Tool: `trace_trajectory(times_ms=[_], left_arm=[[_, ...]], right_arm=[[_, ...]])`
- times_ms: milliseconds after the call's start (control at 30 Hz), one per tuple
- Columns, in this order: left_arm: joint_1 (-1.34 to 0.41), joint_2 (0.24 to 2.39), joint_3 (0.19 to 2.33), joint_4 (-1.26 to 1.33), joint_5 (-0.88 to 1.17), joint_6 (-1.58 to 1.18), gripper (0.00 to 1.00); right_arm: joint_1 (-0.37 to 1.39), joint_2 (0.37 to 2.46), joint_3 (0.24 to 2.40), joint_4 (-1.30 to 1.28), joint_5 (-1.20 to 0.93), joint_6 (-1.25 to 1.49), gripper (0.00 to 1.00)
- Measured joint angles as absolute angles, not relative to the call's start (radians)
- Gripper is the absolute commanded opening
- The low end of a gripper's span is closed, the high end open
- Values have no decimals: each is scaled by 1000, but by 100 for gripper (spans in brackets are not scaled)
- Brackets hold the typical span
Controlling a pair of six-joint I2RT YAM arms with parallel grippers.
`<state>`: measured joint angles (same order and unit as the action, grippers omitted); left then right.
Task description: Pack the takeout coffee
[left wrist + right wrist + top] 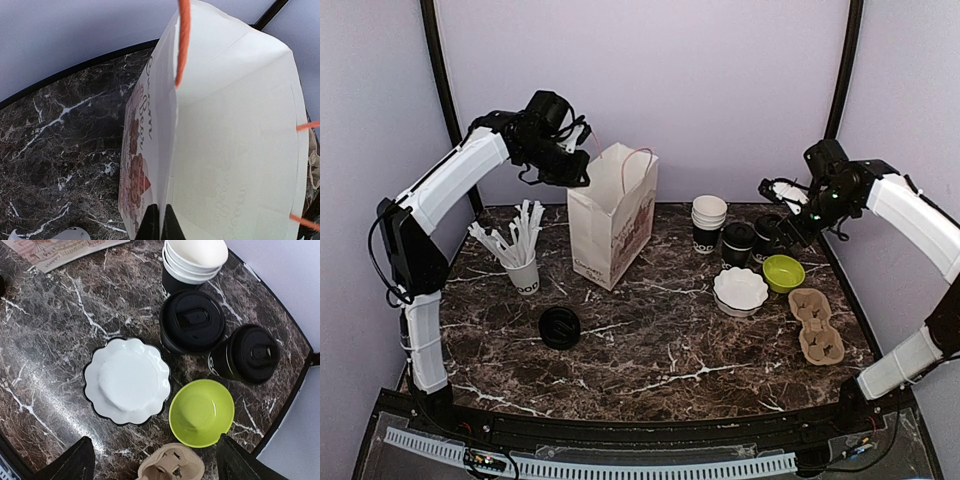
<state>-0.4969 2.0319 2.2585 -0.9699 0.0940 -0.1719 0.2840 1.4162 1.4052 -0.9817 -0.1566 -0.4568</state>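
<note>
1. The left hand (160,222) is clamped on the rim of a white printed paper bag (235,150).
2. The right hand (154,460), fingers spread wide, hangs above two black paper coffee cups with glossy black plastic lids (192,320), side by side on the marble bench (45,340).

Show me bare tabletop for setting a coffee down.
Free: the front centre between the loose black lid and cardboard carrier, and the strip between the paper bag and cup stack. Crowded: right rear, where lidded coffees, white dish and green bowl sit packed.

Bright, diffuse light leaves only soft shadows and a mild sheen on the marble table (45,405), all views sharp.
</note>
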Motion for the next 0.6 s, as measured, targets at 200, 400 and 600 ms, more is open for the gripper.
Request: trace_trajectory(times_ms=[200, 400, 600], left_arm=[[-500, 1964, 2232, -950, 204, -139, 0], [-545, 1798, 2131, -913, 393, -91, 0], [-673, 1676, 2038, -900, 465, 1, 0]], right_arm=[[183, 1342, 1262, -1040, -30, -505, 86], [-23, 1312, 1066, -1052, 85, -568, 78], [-172, 1340, 996, -1033, 113, -587, 74]])
